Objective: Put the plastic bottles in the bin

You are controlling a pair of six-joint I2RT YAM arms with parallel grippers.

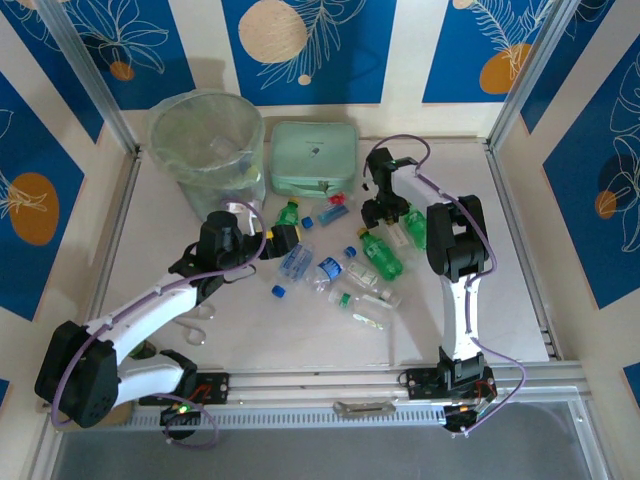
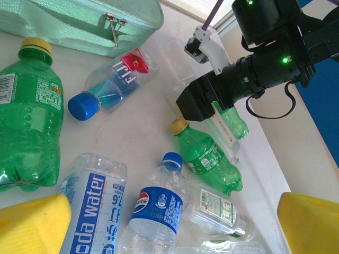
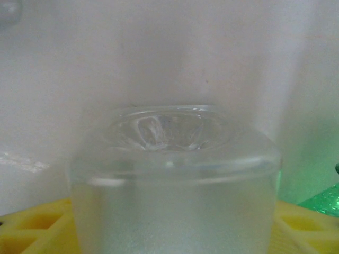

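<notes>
Several plastic bottles lie loose on the white table between the arms, among them a green one [image 1: 381, 254]. My left gripper [image 2: 172, 227] hangs open well above the table, near a soda-water bottle, its yellow fingers [image 2: 34, 225] wide apart and holding nothing. Beside it lie a clear blue-labelled Pepsi bottle, a big green bottle [image 2: 26, 116] and a small green one [image 2: 206, 156]. My right gripper [image 3: 175, 222] is closing on a clear bottle [image 3: 175, 174], whose base faces the camera between the yellow pads [image 3: 307, 227]. The pale-green bin [image 1: 205, 140] stands at the back left.
A flat mint-green zip case [image 1: 313, 155] lies right of the bin, behind the bottles. A red-and-blue Fiji bottle [image 2: 114, 87] rests in front of it. The right arm [image 1: 455, 250] reaches over the right side of the pile. Metal frame rails border the table.
</notes>
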